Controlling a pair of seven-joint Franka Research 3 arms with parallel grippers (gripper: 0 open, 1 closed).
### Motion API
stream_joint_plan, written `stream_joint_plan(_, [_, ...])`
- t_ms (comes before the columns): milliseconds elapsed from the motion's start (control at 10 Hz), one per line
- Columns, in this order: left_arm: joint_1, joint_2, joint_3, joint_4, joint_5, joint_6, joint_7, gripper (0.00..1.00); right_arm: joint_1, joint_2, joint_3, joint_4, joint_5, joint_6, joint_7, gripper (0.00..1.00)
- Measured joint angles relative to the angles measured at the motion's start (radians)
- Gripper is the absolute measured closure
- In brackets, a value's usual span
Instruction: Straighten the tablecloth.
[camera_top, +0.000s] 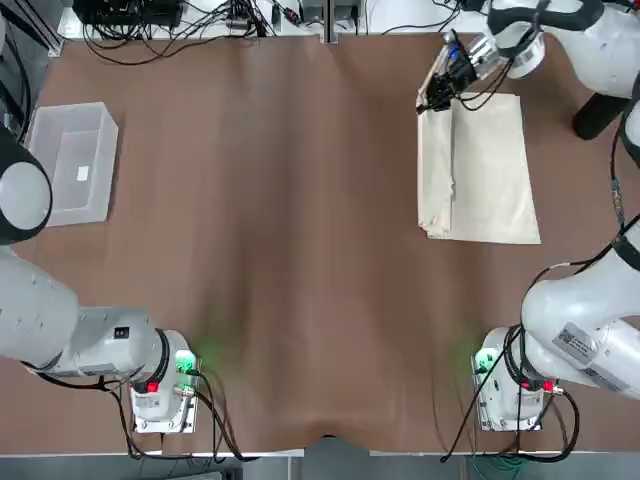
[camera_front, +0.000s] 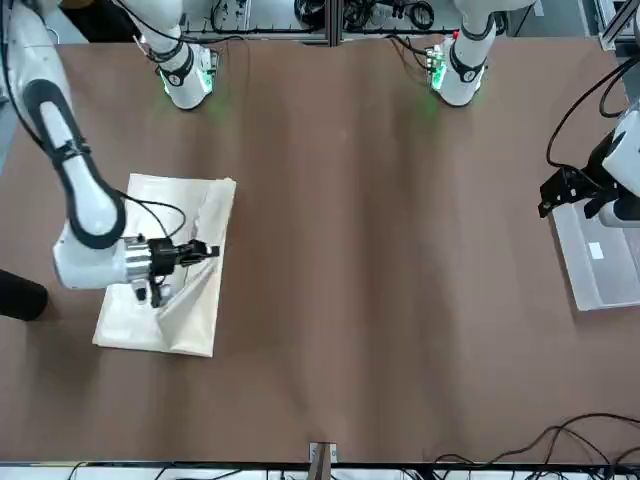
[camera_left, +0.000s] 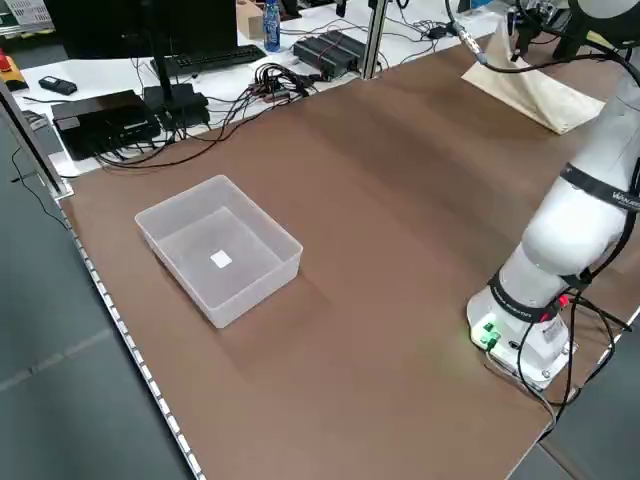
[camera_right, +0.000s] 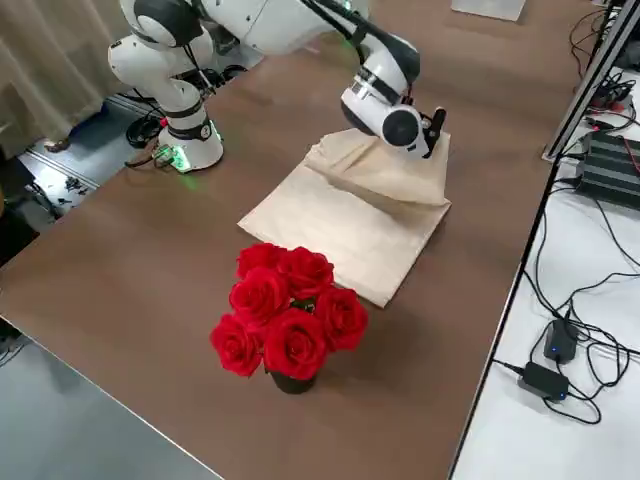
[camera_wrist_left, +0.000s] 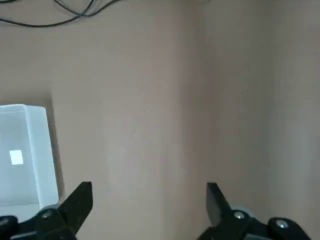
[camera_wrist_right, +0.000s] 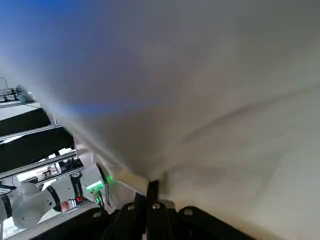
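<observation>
Brown covering spreads over the whole bench. At its left edge sits a clear plastic bin, with the left tool hovering just beside it, fingers spread wide and empty. Far right, toward the back, lies the tablecloth, its left edge doubled over. The right tool is at the cloth's back left corner, fingers pinched together on lifted fabric; the fabric fills the right wrist view, the fingertips showing at the bottom. Red roses stand nearby.
</observation>
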Motion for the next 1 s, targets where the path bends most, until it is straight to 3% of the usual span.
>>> stream_joint_plan(400, [0.000, 0.001, 0.000, 0.001, 0.000, 0.000, 0.000, 0.00, 0.147, 0.000, 0.010, 0.001, 0.011, 0.132, 0.117, 0.98])
stream_joint_plan(1000, [0.000, 0.002, 0.000, 0.001, 0.000, 0.000, 0.000, 0.00, 0.479, 0.002, 0.011, 0.089, 0.014, 0.388, 0.408, 0.98])
